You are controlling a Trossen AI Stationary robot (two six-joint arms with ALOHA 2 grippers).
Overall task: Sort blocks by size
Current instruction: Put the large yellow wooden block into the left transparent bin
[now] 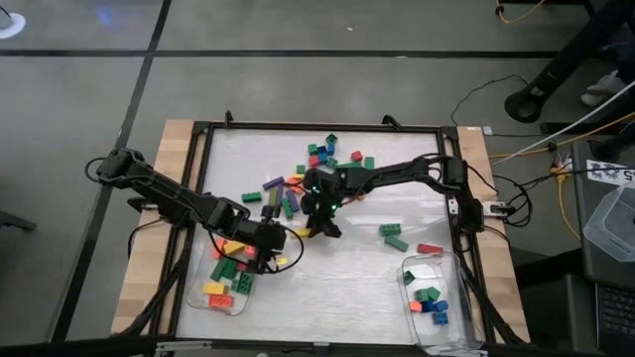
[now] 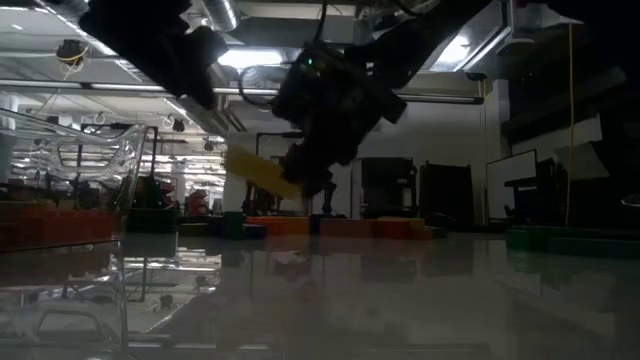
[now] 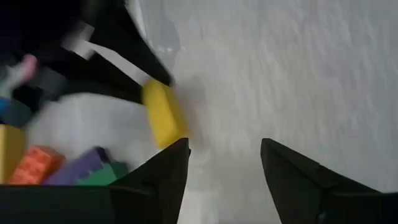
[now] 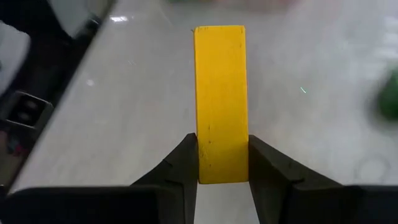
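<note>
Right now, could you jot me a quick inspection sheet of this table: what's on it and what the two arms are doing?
Surface: pale table top in a black frame.
Job's things: loose blocks at the far middle; more in the left tub and right tub.
Clutter: nothing seen.
Grippers: right gripper shut on a long yellow block, off the table; left gripper open by the left tub, empty.
Cables: yellow cable and black leads right of the table.
Surroundings: grey floor, dim room behind.

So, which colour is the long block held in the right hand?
Yellow: the long rectangular plastic block in the right hand, clearest in the right wrist view.
</note>
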